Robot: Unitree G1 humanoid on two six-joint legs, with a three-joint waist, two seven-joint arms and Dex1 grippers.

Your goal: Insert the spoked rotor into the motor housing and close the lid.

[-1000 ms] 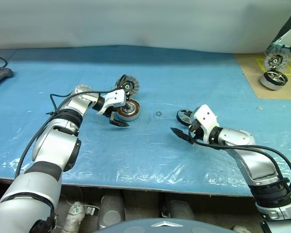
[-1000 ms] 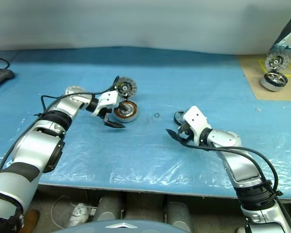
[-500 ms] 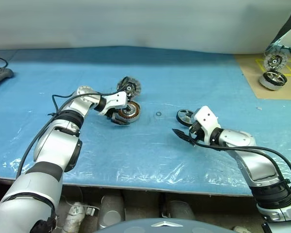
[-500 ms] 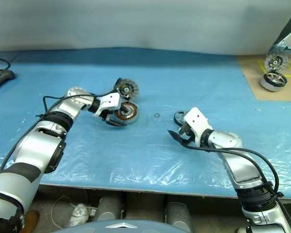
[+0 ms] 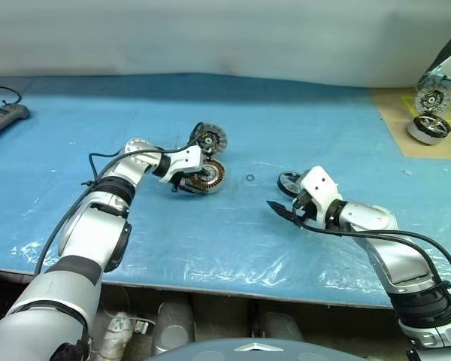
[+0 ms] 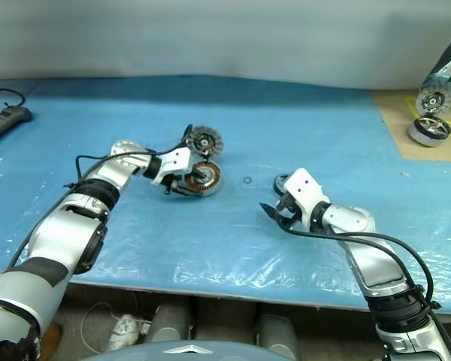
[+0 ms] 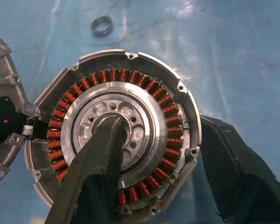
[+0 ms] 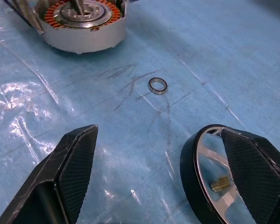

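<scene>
Evidently the left gripper (image 5: 186,183) is pinching the motor housing (image 7: 114,133) wall, one finger inside, steadying it, while the right gripper (image 8: 158,179) is gaping, hovering by the spoked rotor (image 8: 210,179) for pickup

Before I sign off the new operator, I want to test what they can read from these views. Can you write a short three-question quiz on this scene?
1. True or false: the spoked rotor already sits inside the motor housing.
2. Where do the left gripper's two fingers stand? A) both outside the housing; B) one on the housing's hub, one outside its rim; C) both around the small loose ring.
3. Fill in: the lid stands ____, hinged up off the housing's rim.

Key: 1 false, the rotor lies on the blue sheet by the right gripper, which is open. 2 B. 3 open.
</scene>
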